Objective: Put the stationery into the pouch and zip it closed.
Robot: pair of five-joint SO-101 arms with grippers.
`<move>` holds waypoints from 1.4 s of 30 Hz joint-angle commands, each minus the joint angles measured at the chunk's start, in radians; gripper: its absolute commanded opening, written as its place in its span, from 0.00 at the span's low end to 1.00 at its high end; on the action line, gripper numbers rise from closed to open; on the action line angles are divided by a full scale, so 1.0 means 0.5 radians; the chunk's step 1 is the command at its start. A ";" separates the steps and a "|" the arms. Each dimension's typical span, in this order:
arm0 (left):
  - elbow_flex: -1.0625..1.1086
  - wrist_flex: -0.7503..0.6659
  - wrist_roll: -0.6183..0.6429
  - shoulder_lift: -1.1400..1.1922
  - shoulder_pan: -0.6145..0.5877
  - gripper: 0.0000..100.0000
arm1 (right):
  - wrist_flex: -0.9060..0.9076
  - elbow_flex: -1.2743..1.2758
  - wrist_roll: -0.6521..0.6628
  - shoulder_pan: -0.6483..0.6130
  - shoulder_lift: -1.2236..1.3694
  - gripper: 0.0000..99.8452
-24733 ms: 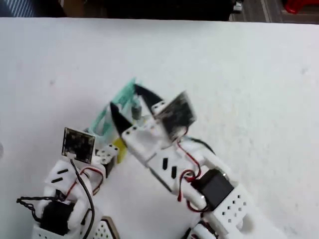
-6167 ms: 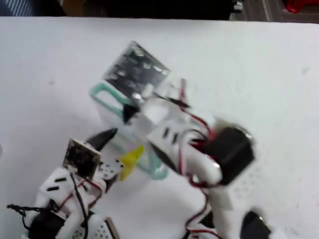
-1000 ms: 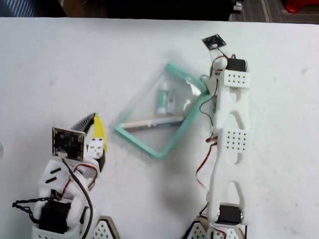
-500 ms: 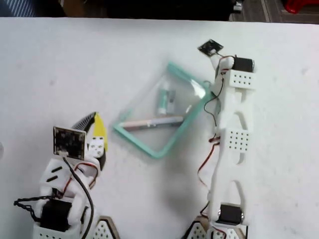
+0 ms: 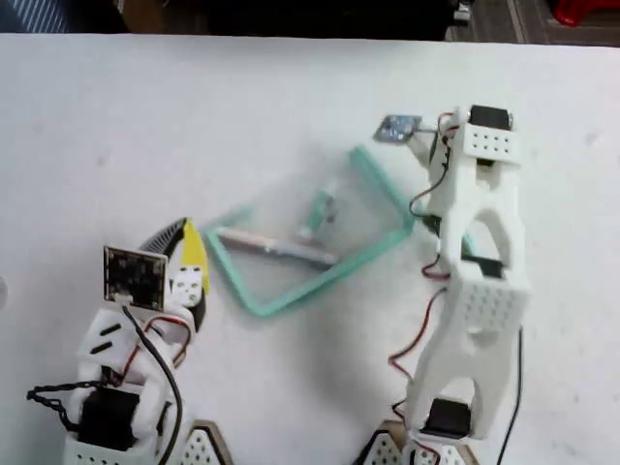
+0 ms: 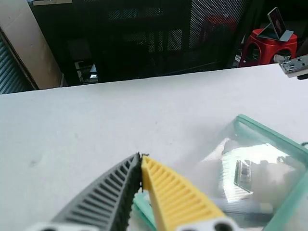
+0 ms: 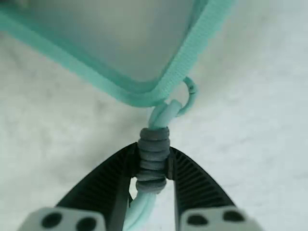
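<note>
A clear pouch (image 5: 310, 232) with a teal border lies flat mid-table, a long pen (image 5: 276, 248) and a small green item (image 5: 316, 212) showing through it. In the right wrist view my right gripper (image 7: 153, 150) is shut on the grey-wrapped zipper pull cord (image 7: 154, 147), which hangs off a ring (image 7: 191, 91) at the pouch's corner (image 7: 161, 94). From above, the right arm (image 5: 477, 203) stands over that corner and hides its fingers. My left gripper (image 5: 184, 240) rests shut and empty just left of the pouch, its grey and yellow fingers (image 6: 168, 192) pressed together beside the pouch (image 6: 262, 163).
The white table (image 5: 116, 126) stretches bare around the pouch, with its far edge (image 5: 291, 37) against a dark background. A red stool (image 6: 269, 41) stands beyond the table. Both arm bases sit at the near edge.
The right arm swung right and nearer, dragging the pouch by its pull cord. The pouch shifted and turned, and the pen inside tilted. The left arm stayed put.
</note>
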 commanded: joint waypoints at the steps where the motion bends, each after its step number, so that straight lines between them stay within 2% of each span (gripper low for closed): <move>1: -0.018 -0.064 0.021 -0.014 0.020 0.02 | 0.057 0.512 0.175 -0.081 -0.667 0.02; 5: -0.015 -0.043 0.006 -0.014 0.256 0.03 | 0.054 0.942 0.169 -0.345 -1.198 0.02; 7: -0.018 0.000 -0.080 -0.014 0.364 0.03 | 0.054 1.089 0.138 -0.505 -1.435 0.02; 10: -0.018 0.025 -0.249 -0.014 0.468 0.03 | 0.054 1.166 -0.089 -0.729 -1.745 0.02; 13: -0.040 0.028 -0.270 -0.014 0.526 0.03 | 0.054 1.166 -0.301 -0.947 -1.999 0.02; 15: -0.107 0.098 -0.261 -0.014 0.532 0.07 | 0.054 1.163 -0.405 -1.085 -2.125 0.02; 20: -0.341 0.436 -0.144 -0.014 0.526 0.25 | -0.008 1.129 -0.697 -1.346 -2.331 0.02; 25: -0.562 0.681 -0.141 -0.014 0.529 0.27 | -0.032 0.681 -1.160 -1.401 -2.297 0.02; 33: -0.620 0.718 -0.190 -0.014 0.539 0.28 | -0.023 -0.052 -1.740 -1.619 -1.926 0.02; 39: -0.605 0.684 -0.249 -0.014 0.499 0.28 | 0.032 -0.479 -1.998 -1.649 -1.603 0.02; 42: -0.562 0.595 -0.187 -0.014 0.361 0.27 | 0.048 -0.522 -2.028 -1.653 -1.582 0.02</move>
